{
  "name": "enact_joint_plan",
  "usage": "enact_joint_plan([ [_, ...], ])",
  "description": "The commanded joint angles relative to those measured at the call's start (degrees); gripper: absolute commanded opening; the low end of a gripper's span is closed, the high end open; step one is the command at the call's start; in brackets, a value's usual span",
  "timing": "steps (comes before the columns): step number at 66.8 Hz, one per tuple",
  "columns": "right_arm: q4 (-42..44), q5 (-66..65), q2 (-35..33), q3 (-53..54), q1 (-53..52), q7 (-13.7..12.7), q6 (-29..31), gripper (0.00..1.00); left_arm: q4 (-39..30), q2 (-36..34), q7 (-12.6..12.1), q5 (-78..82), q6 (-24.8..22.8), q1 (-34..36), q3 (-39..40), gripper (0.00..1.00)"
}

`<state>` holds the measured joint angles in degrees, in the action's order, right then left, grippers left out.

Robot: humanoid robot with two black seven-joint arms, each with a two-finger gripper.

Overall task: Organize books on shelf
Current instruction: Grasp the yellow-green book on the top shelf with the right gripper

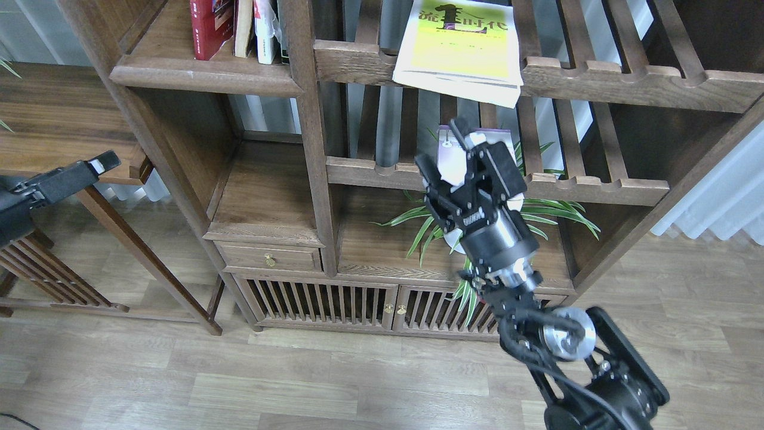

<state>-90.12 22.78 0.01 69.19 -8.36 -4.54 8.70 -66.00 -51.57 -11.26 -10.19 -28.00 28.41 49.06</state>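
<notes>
The shelf (179, 74) is the solid brown board at the upper left of the bookcase. The dark red book (210, 27) stands upright on it beside a few other books (262, 33). The yellow-green book (459, 48) lies flat on the upper slatted rack, overhanging its front rail. My right gripper (456, 161) reaches up in front of the lower slatted rack and is shut on the pale lavender-white book (452, 156), whose purple strip shows above the fingers. My left gripper (102, 162) hovers at the far left, away from the bookcase; its fingers cannot be told apart.
A green spider plant (549, 212) sits in the compartment behind my right wrist. Two slatted racks (597, 182) span the right half of the bookcase. A wooden side table (59, 113) stands at left. A small drawer (268, 258) and slatted doors (322, 301) are below.
</notes>
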Motion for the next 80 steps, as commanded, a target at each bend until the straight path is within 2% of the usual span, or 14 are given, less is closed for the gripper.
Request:
enact_joint_plan([
  [1,1.8,-1.7,0.0,0.1,-1.3,0.7,-2.4,0.99,0.0,0.5,0.0,0.1,0.0,0.0,0.2,1.00],
  [32,9.7,-2.8,0.0,2.8,-11.7,0.7,-5.0,0.98,0.6,1.6,0.0,0.2,0.0,0.0,1.9,1.00],
  [45,11.8,-2.8,0.0,4.5,-13.4,0.7,-5.3,0.92,0.6,1.5,0.0,0.2,0.0,0.0,3.0,1.00],
  [55,12.1,-2.7,0.0,5.2,-13.6,1.2,-5.7,0.77,0.6,1.5,0.0,0.2,0.0,0.0,3.0,1.00],
  [65,14.0,-2.7,0.0,5.2,-14.1,4.4,-5.8,0.62,0.6,1.5,0.0,0.1,0.0,0.0,3.9,1.00],
  [72,14.4,-2.7,0.0,5.2,-14.1,6.0,-5.8,0.46,0.6,1.2,0.0,0.1,0.0,0.0,4.2,1.00],
  [73,14.4,-2.7,0.0,5.2,-14.1,6.2,-5.8,0.42,0.6,1.2,0.0,0.1,0.0,0.0,4.2,1.00],
  [75,14.4,-2.6,0.0,5.3,-13.9,6.6,-5.5,0.28,0.6,1.0,0.0,0.1,0.0,0.0,4.3,1.00],
  [80,14.4,-2.6,0.0,5.2,-13.9,6.7,-5.3,0.17,0.5,0.9,0.0,0.1,0.0,0.0,5.0,1.00],
])
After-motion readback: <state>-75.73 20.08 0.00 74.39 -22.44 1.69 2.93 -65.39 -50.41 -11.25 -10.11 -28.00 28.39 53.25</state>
